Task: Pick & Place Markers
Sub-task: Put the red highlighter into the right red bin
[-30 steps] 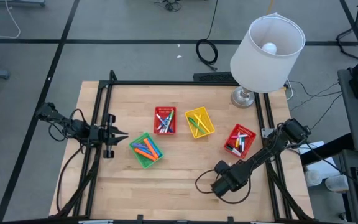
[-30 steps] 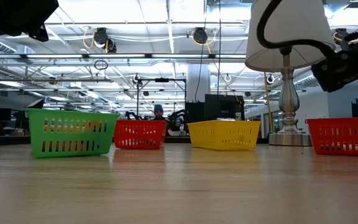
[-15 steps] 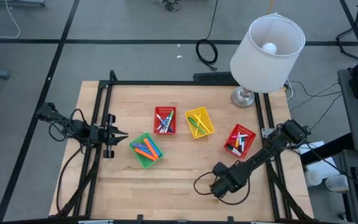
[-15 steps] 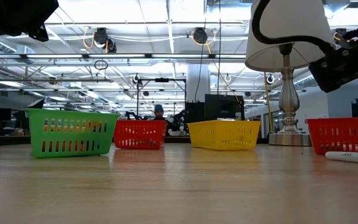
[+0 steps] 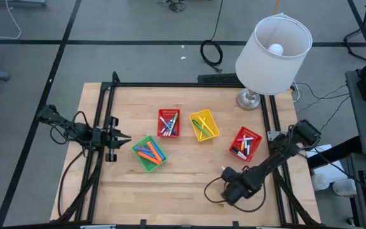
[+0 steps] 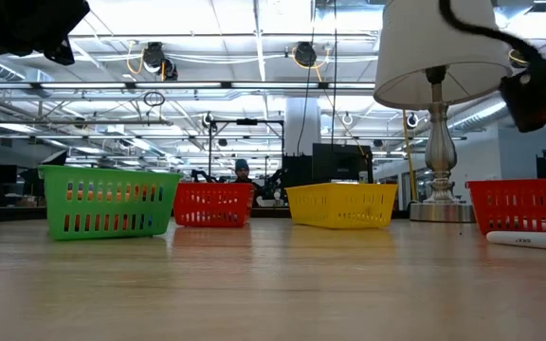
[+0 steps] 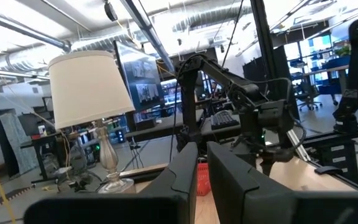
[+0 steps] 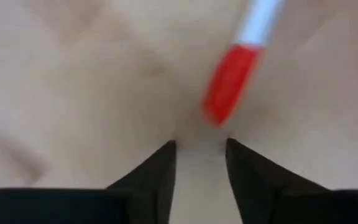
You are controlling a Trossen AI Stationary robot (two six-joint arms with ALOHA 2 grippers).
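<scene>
Right pincer [image 8: 201,144] hangs low over the near right part of the table [image 5: 189,175], its two dark fingers [image 8: 157,171] apart with only bare wood between them; we see nothing clamped. Just ahead of the fingertips, not touching them, lies one of the markers [image 8: 232,81], white-bodied with a red cap, the cap end pointing at the gap between the fingers. From table height we see the same marker lying flat on the wood on its own, outside every basket.

Farther out from the pincer, towards the lamp [image 5: 273,44], the closest container is a red basket [image 5: 244,144] with several markers lying in it. Beyond that, across the table's middle, stand a yellow basket [image 5: 204,124] and a second red basket [image 5: 168,123], side by side and both holding markers. Well apart from the pincer, towards the other arm, a green basket [image 5: 149,154] holds orange, purple and blue ones.

Farthest off, the left pincer [image 5: 124,137] waits above the table's left edge, just beside the green basket. A person [image 6: 242,169] shows far back in the room.
</scene>
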